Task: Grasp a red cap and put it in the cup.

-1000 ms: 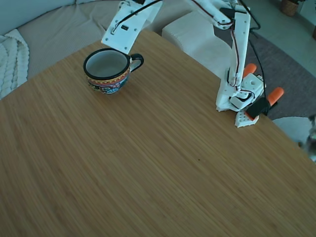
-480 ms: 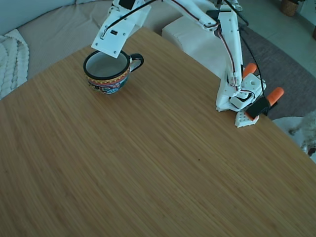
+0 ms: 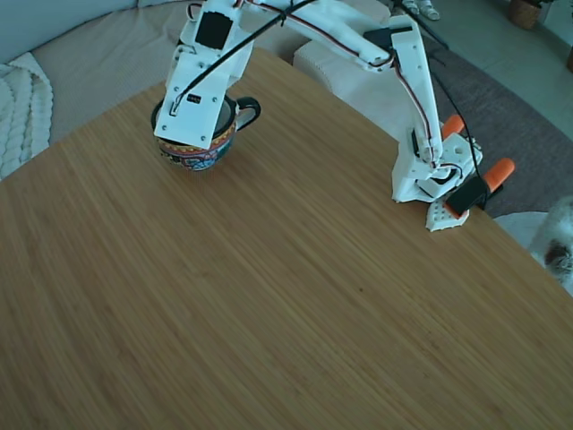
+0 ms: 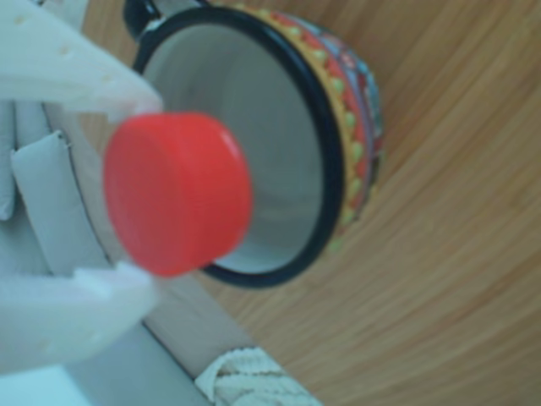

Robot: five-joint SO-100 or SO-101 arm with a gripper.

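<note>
two white fingers (image 4: 80,89) pinch the red cap (image 4: 177,194) between them, one above and one below in the other view, so the gripper (image 4: 144,190) is closed on the cap w/ its round side squeezed and its flat face toward the camera. cap sits right in front of the cup's (image 4: 325,127) pale grey inside in that view, lined up w/ the mouth, prob so it falls straight in once the fingers part. in the fixed view the arm (image 3: 358,40) reaches from its base at the table's (image 3: 269,305) right edge across to the cup (image 3: 201,150), and the gripper body covers most of the mouth; only the patterned band, a bit of black rim and the handle show. cap itself is hidden there. can't tell from either view how high the cap hangs over the rim or if it's already partly inside. orange clamp handles (image 3: 500,170) hold the base to the table edge, well apart from the cup. judging by this, carry is about done and release is what's left; risk is the cap clipping the rim if it's off centre.
</note>
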